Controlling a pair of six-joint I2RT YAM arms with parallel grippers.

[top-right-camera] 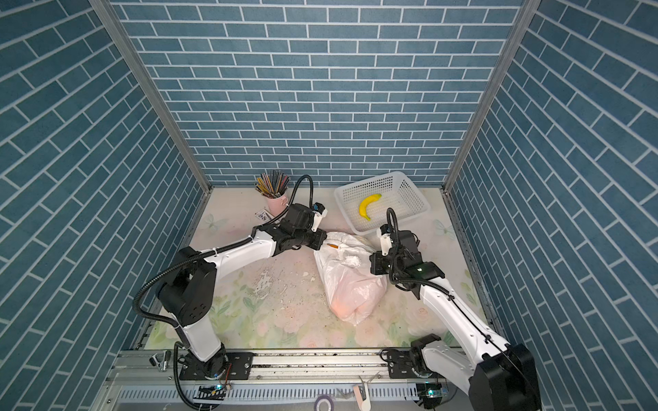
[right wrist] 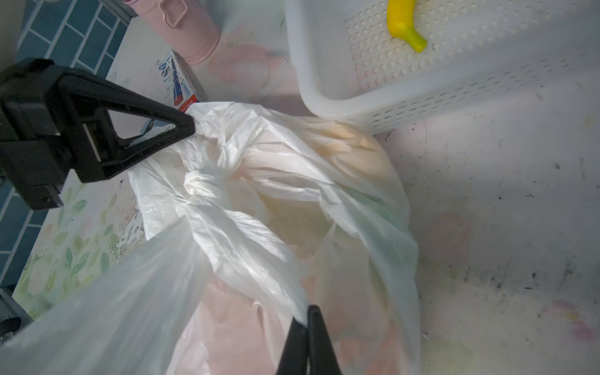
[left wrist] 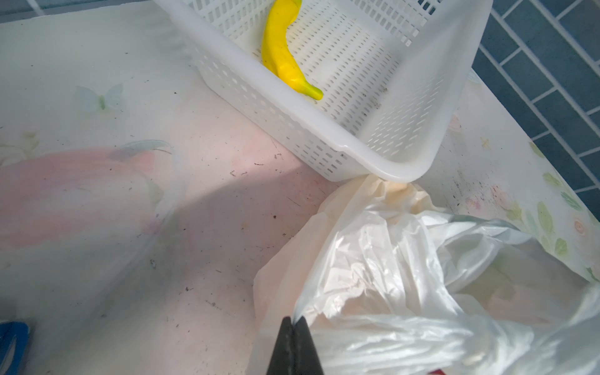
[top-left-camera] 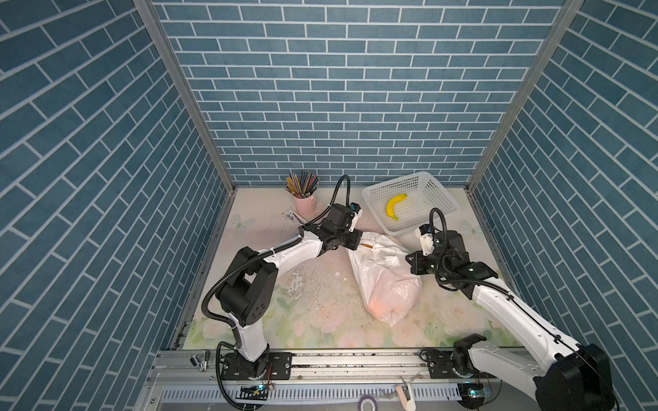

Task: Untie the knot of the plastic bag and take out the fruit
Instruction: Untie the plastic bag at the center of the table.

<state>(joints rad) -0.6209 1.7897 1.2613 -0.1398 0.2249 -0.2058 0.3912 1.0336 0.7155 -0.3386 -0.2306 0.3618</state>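
The plastic bag is pinched on a twisted handle strip by the closed right gripper and on another fold by the left gripper, with the knot tied between them, beside a white perforated basket.

This is a robot test cell in a lab, dressed up to look homely. Blue brick-print walls set in bare aluminium posts box in a table with a flowery cover. At 6 o'clock the left arm and right arm are bolted to a metal rail.
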